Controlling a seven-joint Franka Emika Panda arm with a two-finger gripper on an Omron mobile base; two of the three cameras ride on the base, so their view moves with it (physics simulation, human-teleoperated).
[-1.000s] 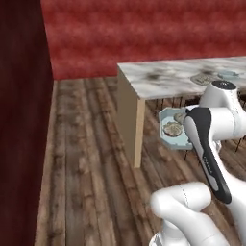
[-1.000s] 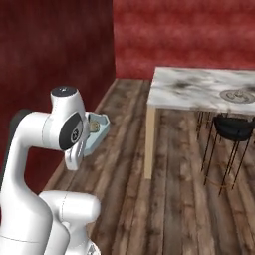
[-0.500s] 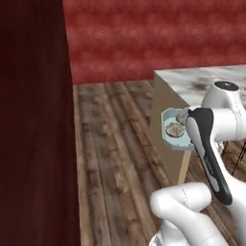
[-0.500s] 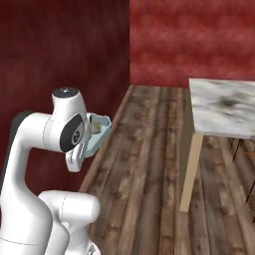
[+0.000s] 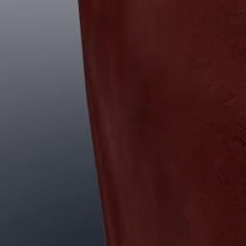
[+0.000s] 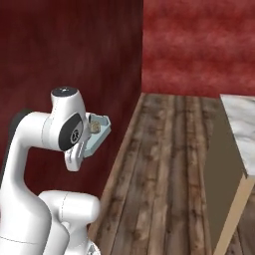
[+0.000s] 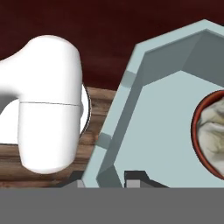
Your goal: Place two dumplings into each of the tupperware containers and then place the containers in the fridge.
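While the base faces a dark red wall (image 6: pixel 74 50), the jaws clench the near rim of the container (image 7: pixel 166 131), carrying it level beside the arm so its dumpling (image 7: pixel 214 131) stays inside; the counter (image 6: pixel 239 129) stands well apart.

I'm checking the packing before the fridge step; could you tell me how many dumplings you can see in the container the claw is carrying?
1. One dumpling lies at the right edge of the hand view; it shows too in the right base view. A second may be hidden out of frame.
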